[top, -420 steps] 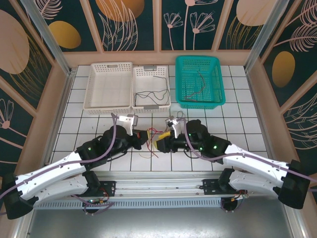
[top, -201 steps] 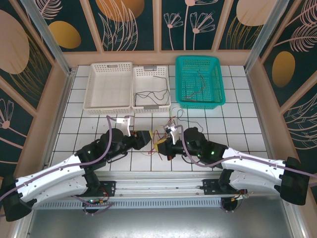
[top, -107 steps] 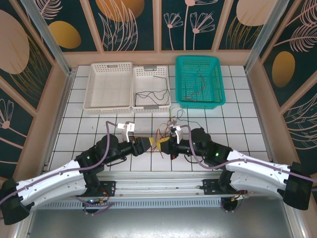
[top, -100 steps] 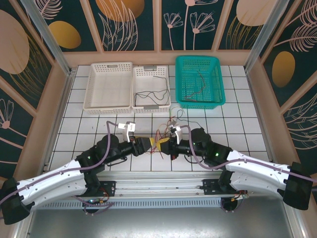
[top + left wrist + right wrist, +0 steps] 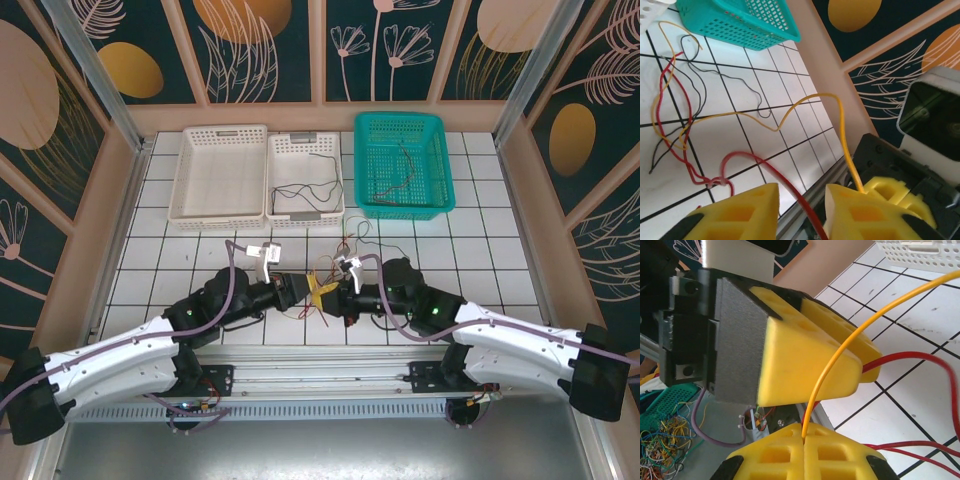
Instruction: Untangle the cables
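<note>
left gripper (image 5: 801,205) bottom centre, jaws narrowly apart, red cable (image 5: 715,181) running through the gap | right gripper (image 5: 803,439) bottom centre, clamped on yellow cable (image 5: 814,390)

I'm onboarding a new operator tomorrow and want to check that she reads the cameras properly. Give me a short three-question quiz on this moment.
1. True or false: the right gripper is shut on the yellow wire.
2. Which wire passes between the open fingers of the left gripper? A) black B) red C) yellow
3. Fill in: left of the teal basket stand ___ white baskets.

Key: 1 true; 2 B, the red wire; 3 two.
</note>
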